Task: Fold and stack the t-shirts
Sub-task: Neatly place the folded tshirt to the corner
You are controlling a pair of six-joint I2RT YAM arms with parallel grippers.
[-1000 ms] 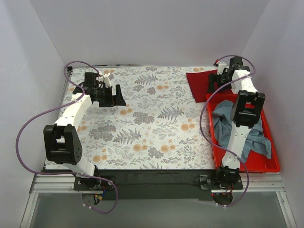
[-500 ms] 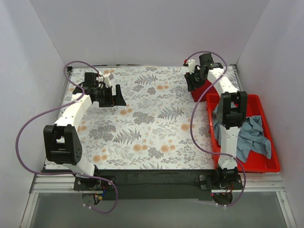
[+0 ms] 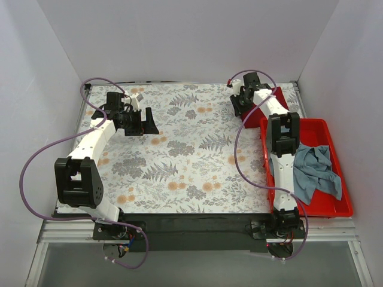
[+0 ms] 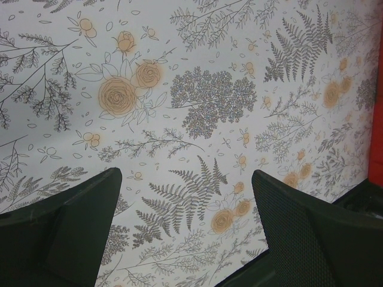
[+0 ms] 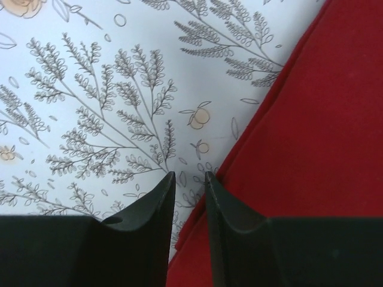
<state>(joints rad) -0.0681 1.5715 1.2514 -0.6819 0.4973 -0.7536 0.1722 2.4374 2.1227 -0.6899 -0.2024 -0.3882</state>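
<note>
The dark red t-shirt [image 3: 276, 97] lies at the table's far right corner, partly under my right arm; in the right wrist view it [image 5: 299, 119] fills the right side. My right gripper [image 3: 240, 105] sits at its left edge. Its jaws [image 5: 188, 174] stand nearly together with a slim gap straddling the cloth's edge, and whether cloth is pinched does not show. The grey-blue t-shirt [image 3: 314, 168] lies crumpled in the red bin [image 3: 342, 209]. My left gripper [image 3: 145, 121] hovers open over bare table at the far left, nothing between its fingers [image 4: 185, 173].
The red bin stands along the table's right edge, beside my right arm. The flower-patterned table cover [image 3: 191, 155] spreads between the two arms. White walls close in the back and both sides. Purple cables loop off both arms.
My right gripper has swung left from over the dark red shirt to its left edge, and its jaws have narrowed from wide open. The left arm has not moved.
</note>
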